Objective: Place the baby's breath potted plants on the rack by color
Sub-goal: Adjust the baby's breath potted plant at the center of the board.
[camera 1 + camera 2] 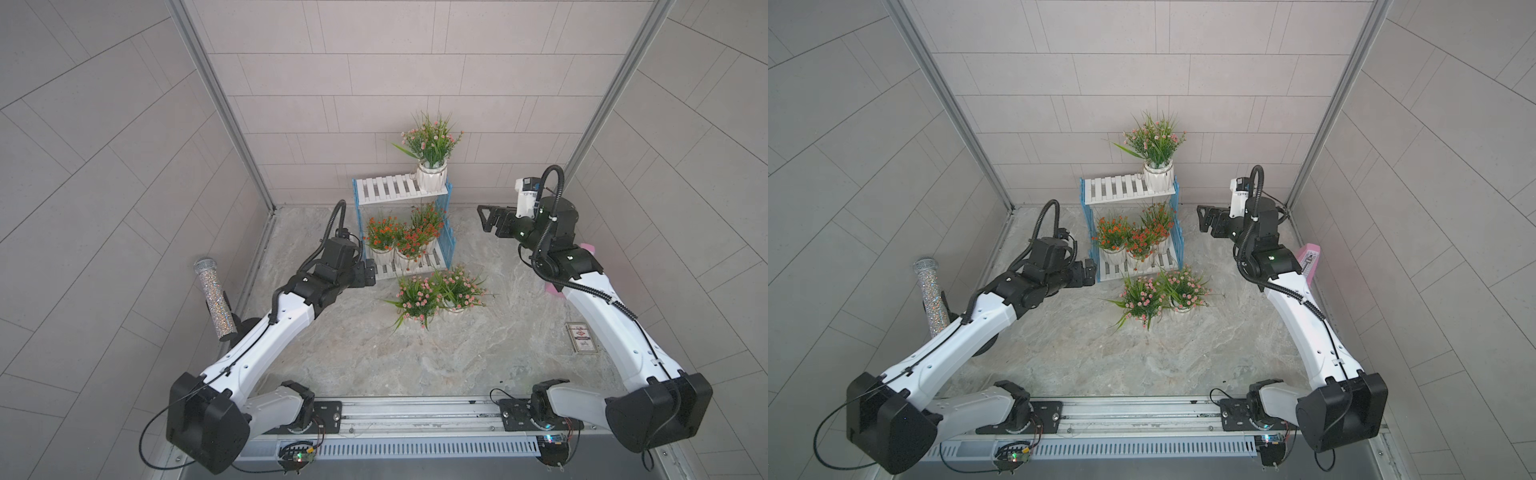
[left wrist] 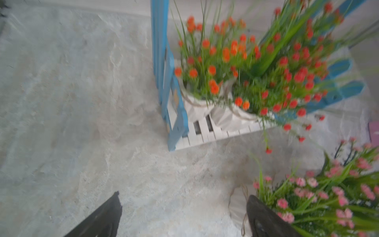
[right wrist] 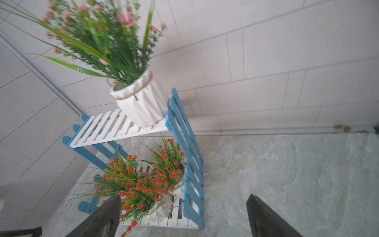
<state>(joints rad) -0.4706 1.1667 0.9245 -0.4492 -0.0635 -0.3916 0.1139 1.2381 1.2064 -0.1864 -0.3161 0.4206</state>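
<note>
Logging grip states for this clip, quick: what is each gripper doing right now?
Left gripper: open, holding nothing.
Right gripper: open, holding nothing.

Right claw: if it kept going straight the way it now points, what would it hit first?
Most likely the blue side panel of the rack. The open right claw points at it across a bare gap, and nothing shows in between. Depth is hard to judge, so how high on the panel it would land is unclear.
</note>
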